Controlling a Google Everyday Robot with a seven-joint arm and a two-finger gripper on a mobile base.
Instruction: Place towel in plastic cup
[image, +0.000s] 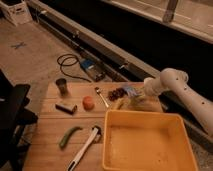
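Note:
My white arm (172, 82) reaches in from the right over the back right of the wooden table (50, 125). The gripper (133, 95) is low over the table, just behind the yellow bin. A pale bluish piece that may be the towel (130, 90) shows at the gripper. Right below it is a translucent shape that looks like the plastic cup (136, 103). I cannot tell whether the towel is inside the cup or above it.
A large yellow bin (147, 141) fills the front right. On the table are a dark metal cup (62, 86), a small dark block (66, 106), an orange fruit (88, 103), a spoon (101, 96), dark grapes (116, 93), a green pepper (69, 136) and a white brush (85, 148). A black chair (12, 112) stands at the left.

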